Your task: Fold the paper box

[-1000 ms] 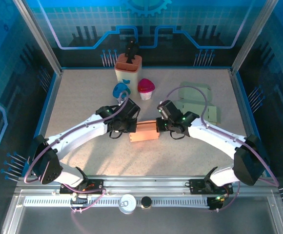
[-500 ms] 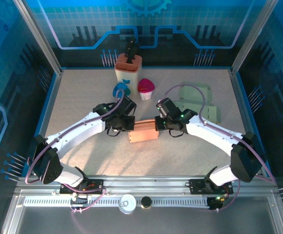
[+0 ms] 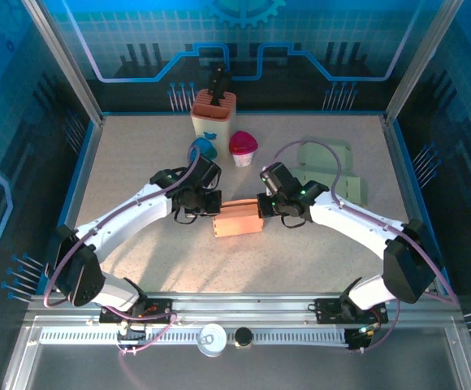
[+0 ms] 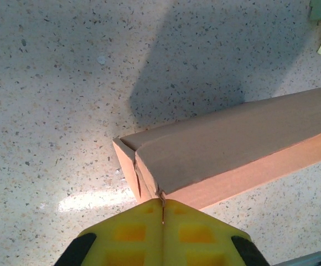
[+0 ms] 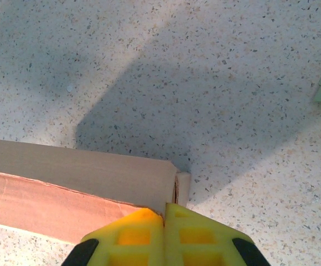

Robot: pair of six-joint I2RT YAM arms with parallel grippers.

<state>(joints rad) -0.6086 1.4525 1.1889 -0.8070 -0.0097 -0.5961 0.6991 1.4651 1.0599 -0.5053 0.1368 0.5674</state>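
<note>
The left gripper (image 4: 162,207) has its yellow fingers pressed together with no gap visible between them, and their tips sit against the near corner of the paper box's (image 4: 232,144) left end. Whether a thin flap edge is nipped in the seam, I cannot tell. The right gripper (image 5: 164,209) is likewise fully closed, with its tips at the near corner of the box's right end, beside a narrow flap that stands slightly proud there.

From above, the box lies near the middle of the table (image 3: 130,162), its long axis running left to right, bracketed between the two grippers.

It looks like a light, hollow sleeve of thin brown and salmon card. It is probably stiff along its creases but easy to dent on the broad panels, and its flaps likely spring back. The left end shows layered flaps not quite flush. The ends and folded edges seem the best places to press or pinch, one arm bracing while the other works, since so light a box could skid.

The surface is speckled, matte and flat. Far of the box stand an orange holder (image 3: 213,114), a blue object (image 3: 203,149) and a pink cup (image 3: 243,145), and pale green card pieces (image 3: 333,175) lie to the right. Blue panelled walls and metal posts enclose the space
</note>
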